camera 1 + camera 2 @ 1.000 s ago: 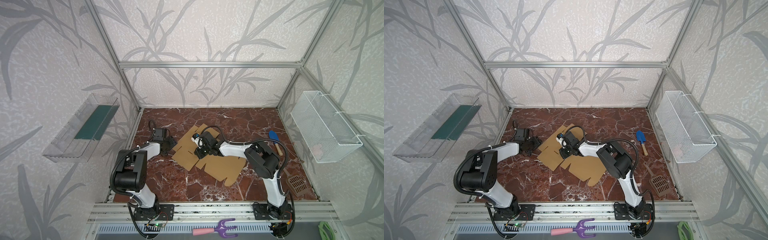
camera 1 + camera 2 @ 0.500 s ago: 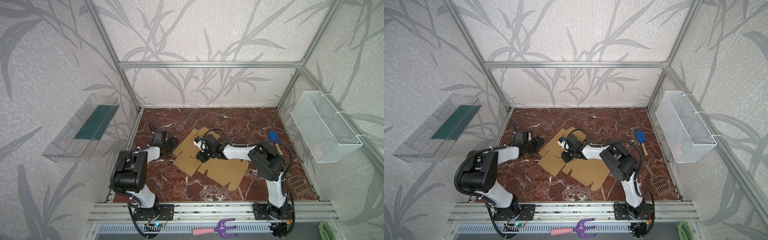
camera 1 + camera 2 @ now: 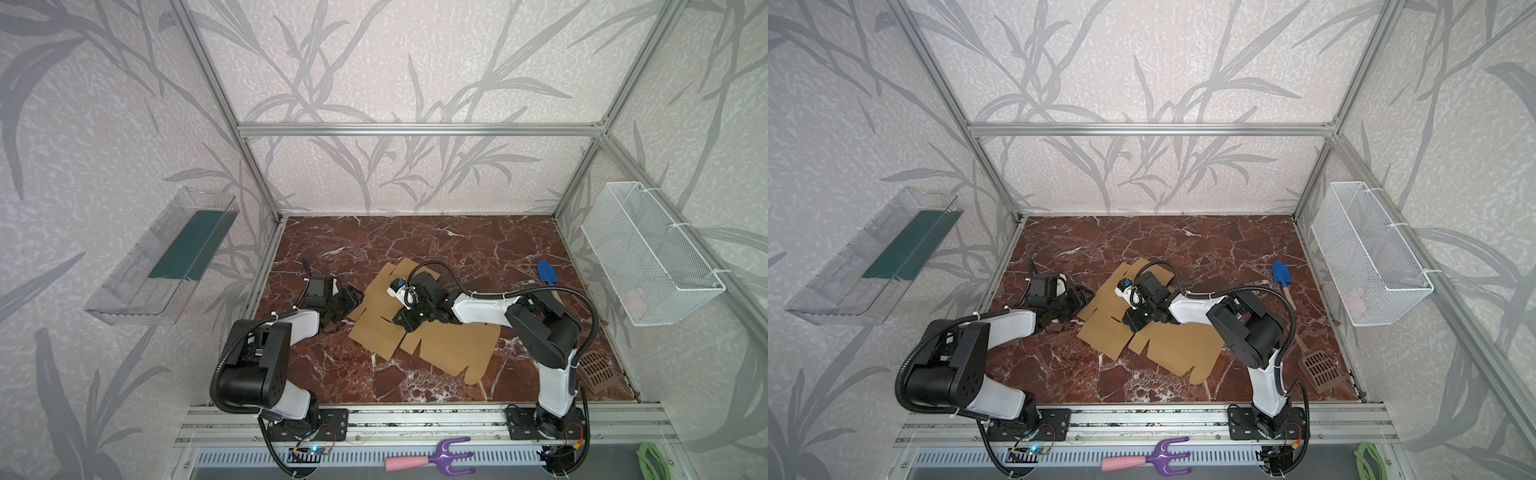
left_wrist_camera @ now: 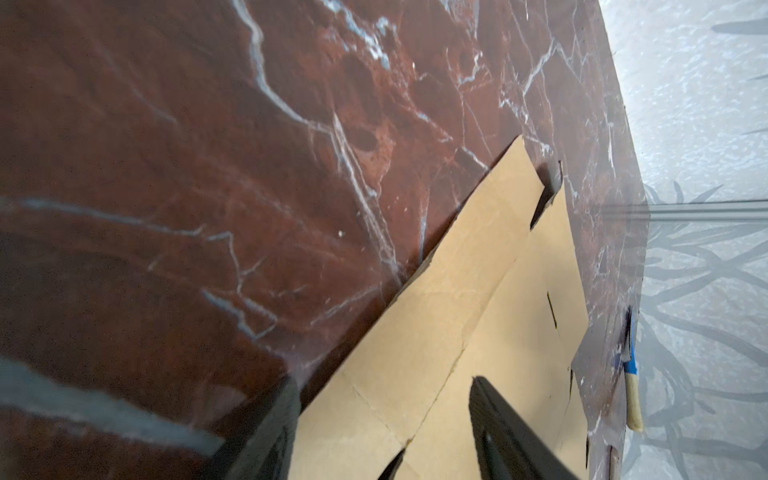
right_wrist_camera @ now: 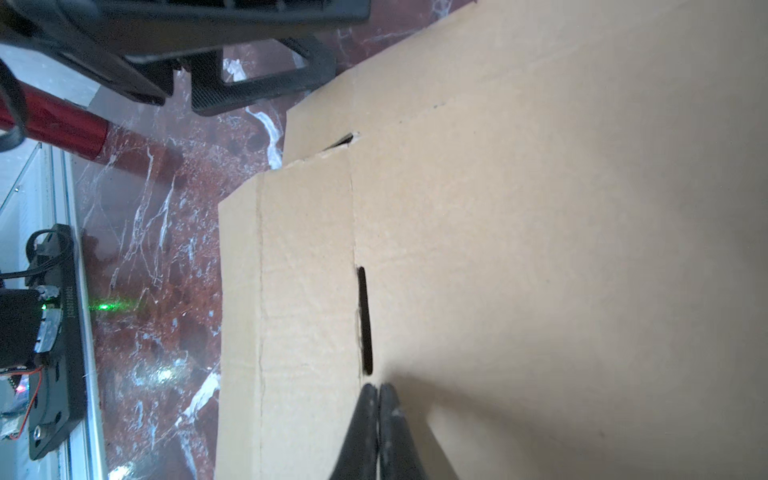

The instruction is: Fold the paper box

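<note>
The paper box (image 3: 446,345) lies flat and unfolded on the middle of the red marble tabletop (image 3: 415,237). Its long axis runs slantwise from the far left toward the near right corner, with a rounded tab at the near end. Along the right edge lie a blue trowel (image 3: 545,272) and, by the near right corner, a brown slotted scoop (image 3: 596,368) — both well apart from the cardboard. The left claw (image 3: 352,300) sits at the box's left edge; only the left wrist view shows its fingers (image 4: 498,424) spread, released, cardboard between them. The right wrist view shows the right claw (image 5: 377,390) clenched on nothing — tips pressed to the sheet just beside a slot (image 5: 365,320).
</note>
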